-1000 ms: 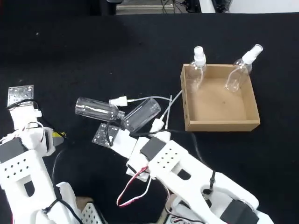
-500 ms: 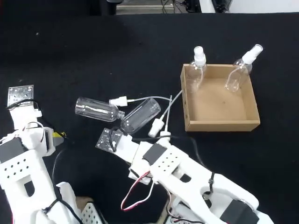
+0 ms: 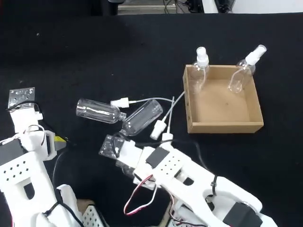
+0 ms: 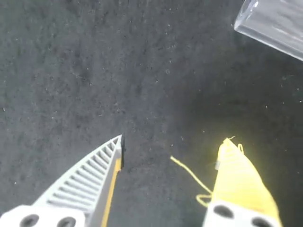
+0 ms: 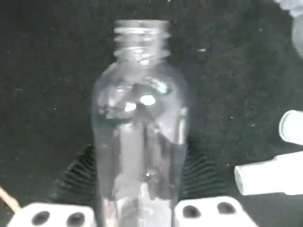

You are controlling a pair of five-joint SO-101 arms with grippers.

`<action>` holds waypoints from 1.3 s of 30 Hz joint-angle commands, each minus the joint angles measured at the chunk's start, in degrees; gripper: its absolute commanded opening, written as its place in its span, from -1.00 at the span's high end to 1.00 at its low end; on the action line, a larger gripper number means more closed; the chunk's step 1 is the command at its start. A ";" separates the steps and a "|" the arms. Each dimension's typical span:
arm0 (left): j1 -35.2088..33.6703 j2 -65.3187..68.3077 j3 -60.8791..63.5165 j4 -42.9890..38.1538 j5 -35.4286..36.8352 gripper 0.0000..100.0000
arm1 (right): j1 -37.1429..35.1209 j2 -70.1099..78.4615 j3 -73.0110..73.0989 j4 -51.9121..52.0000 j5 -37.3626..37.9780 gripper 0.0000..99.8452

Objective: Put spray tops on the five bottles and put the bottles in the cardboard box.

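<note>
Black table cloth [image 3: 94, 56] lies under everything, with grey floor [image 3: 142, 8] along its 12 o'clock edge. At 3 o'clock the cardboard box [image 3: 222, 126] holds two capped bottles [image 3: 199, 75]. The right gripper [image 5: 140, 158] clamps an uncapped bottle [image 5: 139, 94] at 6 o'clock; the left gripper [image 4: 173, 146] gapes at 8 o'clock.

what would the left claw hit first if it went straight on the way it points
Probably the black table; the open left claw points down at it, and the clear bottle lies off to one side.
</note>
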 commanded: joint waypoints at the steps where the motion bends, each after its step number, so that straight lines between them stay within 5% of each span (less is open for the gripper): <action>1: -0.48 -0.79 -2.95 0.35 0.00 0.40 | 2.02 -0.13 -8.84 6.24 -1.23 0.98; 8: 2.33 -0.62 -2.95 0.35 0.18 0.40 | 10.20 -6.11 -20.88 22.24 -0.97 0.98; 19: 21.49 2.46 -7.60 0.00 7.65 0.40 | 29.63 -36.00 -23.87 38.86 10.64 0.98; 23: 26.07 10.11 -16.40 0.00 11.87 0.40 | 37.63 -39.69 -21.85 37.71 11.60 0.98; 33: 40.48 33.49 -32.66 -0.18 21.01 0.40 | 37.54 -40.31 -11.91 30.51 11.78 0.98; 39: 42.42 40.70 -36.53 -7.30 26.11 0.40 | 37.36 -40.22 -9.19 27.78 11.60 0.98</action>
